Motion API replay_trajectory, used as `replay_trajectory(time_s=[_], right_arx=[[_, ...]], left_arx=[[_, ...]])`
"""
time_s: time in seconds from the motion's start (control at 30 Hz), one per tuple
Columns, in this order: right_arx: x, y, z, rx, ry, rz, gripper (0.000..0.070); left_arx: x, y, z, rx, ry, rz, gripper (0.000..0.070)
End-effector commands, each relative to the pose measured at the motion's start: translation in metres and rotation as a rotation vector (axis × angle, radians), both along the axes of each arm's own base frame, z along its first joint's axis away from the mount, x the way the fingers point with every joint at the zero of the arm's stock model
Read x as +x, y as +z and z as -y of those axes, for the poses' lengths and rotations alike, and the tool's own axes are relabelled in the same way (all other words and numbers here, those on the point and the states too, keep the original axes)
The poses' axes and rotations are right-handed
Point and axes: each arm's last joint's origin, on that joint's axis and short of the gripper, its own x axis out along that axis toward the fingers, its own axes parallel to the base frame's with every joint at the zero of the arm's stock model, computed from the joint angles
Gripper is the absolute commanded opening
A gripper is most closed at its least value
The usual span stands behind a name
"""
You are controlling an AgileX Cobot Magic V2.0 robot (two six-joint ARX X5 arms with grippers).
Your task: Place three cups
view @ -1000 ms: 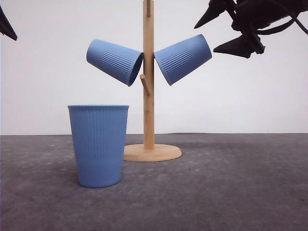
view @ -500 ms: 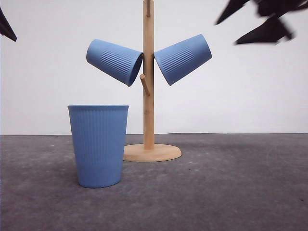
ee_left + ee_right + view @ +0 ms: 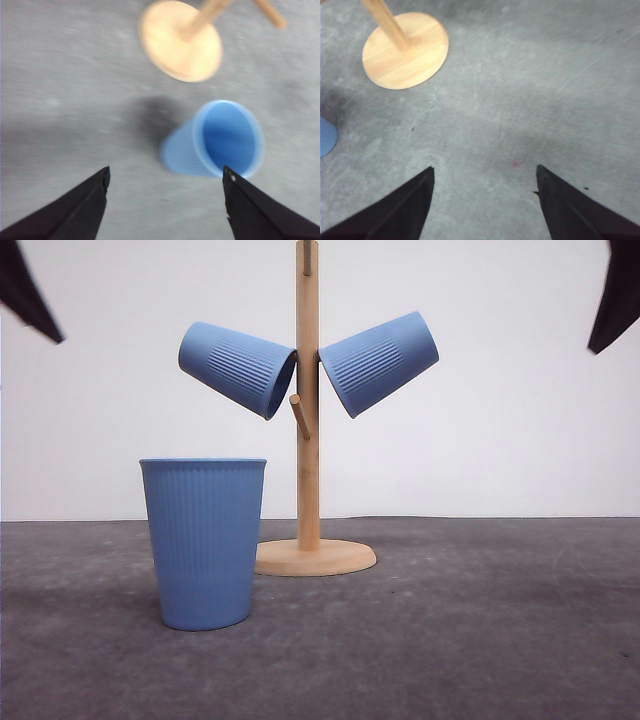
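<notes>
Two light-blue ribbed cups hang tilted on the wooden stand (image 3: 308,440): one cup (image 3: 236,367) on its left peg, one cup (image 3: 381,360) on its right. A third cup (image 3: 204,542) stands upright on the table, left of the stand's base; from the left wrist its open mouth (image 3: 227,138) faces up. My left gripper (image 3: 165,179) hovers high above that cup, open and empty; one finger (image 3: 28,292) shows at the front view's top left. My right gripper (image 3: 485,174) is open and empty over bare table, with a finger (image 3: 615,295) at the top right.
The stand's round wooden base (image 3: 405,50) rests on the grey table (image 3: 470,640). A short bare peg (image 3: 298,415) sticks out toward the front below the hung cups. A white wall closes the back.
The right gripper has risen and drawn away to the right from the right-hand hung cup. The left gripper's finger has come further into the front view at the top left.
</notes>
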Motion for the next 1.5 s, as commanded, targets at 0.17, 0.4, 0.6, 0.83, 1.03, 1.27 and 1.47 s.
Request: replay_trajectory(time_s=[0.17,0.4,0.6,0.83,1.03,1.27,1.47], right_arx=[[-0.007,0.004,0.001,-0.010,0.005,0.029,0.0400],[-0.007,0.004,0.001,-0.010,0.005,0.028,0.0400],[-0.007,0.004,0.001,-0.013,0.008,0.031,0.0400],[-0.007,0.004,0.002,-0.026,-0.007,0.033,0.0400],[-0.010,0.000,0.002,-0.026,-0.003,0.001,0.0400],[-0.032,-0.018,0.004,0.000,0.015,0.015,0.0400],[-0.057,-0.028,0.004,0.139,0.077,0.027,0.0401]], left_arx=[[0.022,-0.004,0.032,0.074,0.003,-0.140,0.0429],[0.046,-0.013,0.064,0.165,-0.002,-0.202,0.0429],[0.062,-0.028,0.084,0.193,-0.015,-0.230,0.0428],[0.075,-0.054,0.100,0.243,-0.028,-0.292,0.0421],[0.079,-0.059,0.104,0.235,-0.043,-0.285,0.0065],[0.071,-0.063,0.098,0.321,-0.131,-0.335,0.0009],[0.056,-0.063,0.084,0.077,-0.243,-0.369,0.0009]])
